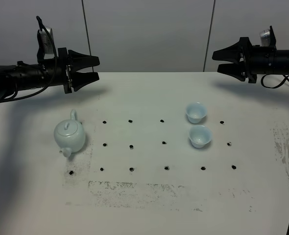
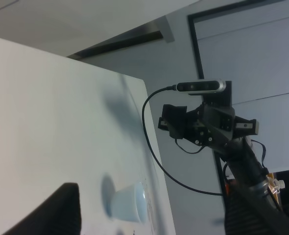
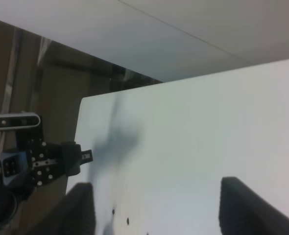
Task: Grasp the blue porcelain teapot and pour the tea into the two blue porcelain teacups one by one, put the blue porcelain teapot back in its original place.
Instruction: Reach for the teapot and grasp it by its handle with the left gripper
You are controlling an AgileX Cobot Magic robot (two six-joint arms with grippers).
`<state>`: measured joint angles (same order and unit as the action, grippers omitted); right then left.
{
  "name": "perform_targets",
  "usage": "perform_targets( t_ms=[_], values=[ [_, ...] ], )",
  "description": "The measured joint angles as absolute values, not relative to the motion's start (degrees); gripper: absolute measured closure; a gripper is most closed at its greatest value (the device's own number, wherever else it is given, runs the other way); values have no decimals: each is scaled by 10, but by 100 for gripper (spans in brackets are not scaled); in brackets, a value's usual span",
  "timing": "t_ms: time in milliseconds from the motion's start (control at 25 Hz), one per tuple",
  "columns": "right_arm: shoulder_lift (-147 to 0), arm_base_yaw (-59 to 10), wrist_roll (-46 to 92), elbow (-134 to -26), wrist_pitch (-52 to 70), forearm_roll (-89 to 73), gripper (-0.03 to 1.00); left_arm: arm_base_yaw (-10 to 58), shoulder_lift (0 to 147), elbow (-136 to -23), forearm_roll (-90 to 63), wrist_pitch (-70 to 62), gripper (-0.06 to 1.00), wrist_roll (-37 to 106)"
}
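Your left arm (image 1: 17,78) leaves the high view at the edge nearest the teapot (image 1: 70,136); your right arm (image 1: 276,61) leaves at the edge farthest from it. In the left wrist view, one left finger (image 2: 56,210) is a dark, cropped blur, and one teacup (image 2: 127,201) is soft. The right fingers (image 3: 81,210) show tips only. Cup contents: none, both look empty.

The left gripper (image 1: 96,68) hangs over the far left of the desk (image 1: 149,205), fingers spread. Nothing stands between it and the blue porcelain teapot (image 1: 69,137), which sits nearer on the desk. The pot's loop handle points to the far side, and bare desk lies all round it. The middle is a wide free lane marked only by small dark dots (image 1: 131,147). Right of it, the far teacup (image 1: 196,112) and near teacup (image 1: 200,136) stand just beside each other with a narrow gap between. The right gripper (image 1: 216,61) hovers beyond them, fingers parted, well apart from both.
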<state>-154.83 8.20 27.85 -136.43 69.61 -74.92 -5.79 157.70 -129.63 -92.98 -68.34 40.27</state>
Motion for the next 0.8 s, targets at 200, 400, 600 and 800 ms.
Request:
perform_targets(
  t_ms=[200, 400, 600, 800],
  values=[
    [-1548, 82, 278, -1365, 696, -749, 44, -58, 1577, -1296, -930, -683, 36, 402],
    [-1548, 82, 323, -1365, 696, -749, 44, -58, 1576, -1311, -903, -684, 36, 433],
    [-1547, 82, 417, -1371, 659, -679, 44, -57, 1562, -1399, -766, -670, 36, 437],
    [-1546, 82, 345, -1419, 618, -426, 46, -55, 1544, -1454, -494, -605, 36, 343]
  ],
)
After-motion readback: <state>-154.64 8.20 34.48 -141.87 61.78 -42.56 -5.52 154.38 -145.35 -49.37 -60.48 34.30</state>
